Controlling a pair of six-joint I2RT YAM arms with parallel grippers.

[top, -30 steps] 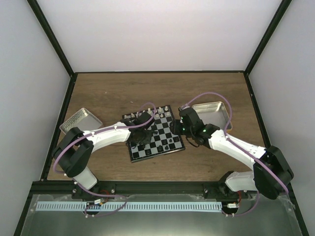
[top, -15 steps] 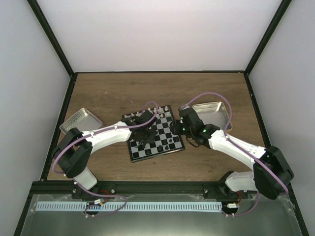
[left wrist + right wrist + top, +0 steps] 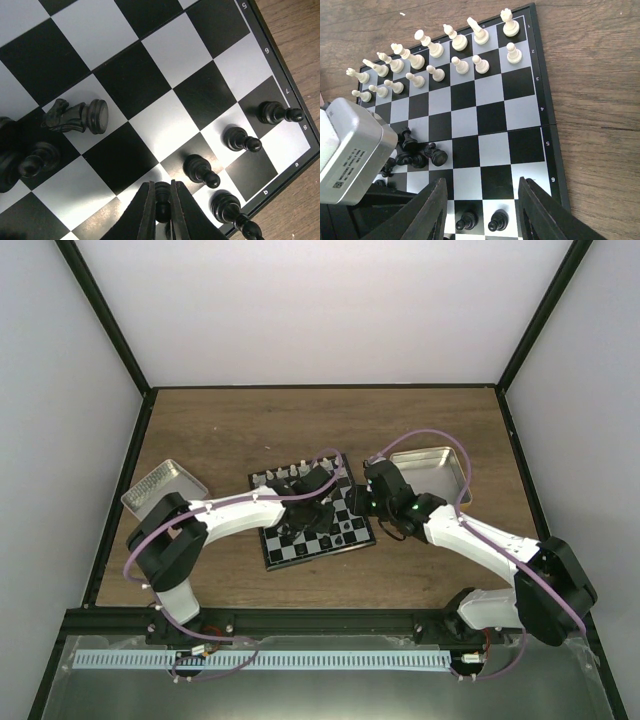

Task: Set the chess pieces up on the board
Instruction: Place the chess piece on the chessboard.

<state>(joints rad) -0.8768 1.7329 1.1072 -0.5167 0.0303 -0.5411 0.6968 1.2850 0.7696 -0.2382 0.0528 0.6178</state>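
The board lies mid-table. Cream pieces stand in its two far rows. In the left wrist view my left gripper is shut on a black pawn, upright just above a light square near the board's black-side edge. Three black pawns and taller black pieces stand in the edge rows beside it. A black knight lies on its side next to a heap of black pieces. My right gripper is open and empty above the board's right side, over two standing black pawns.
A metal tin sits left of the board and another tin at its right rear. The left gripper's silver body fills the right wrist view's left side. Bare wood table surrounds the board.
My left gripper has moved to the right across the board, toward the right gripper. The right arm has not moved.
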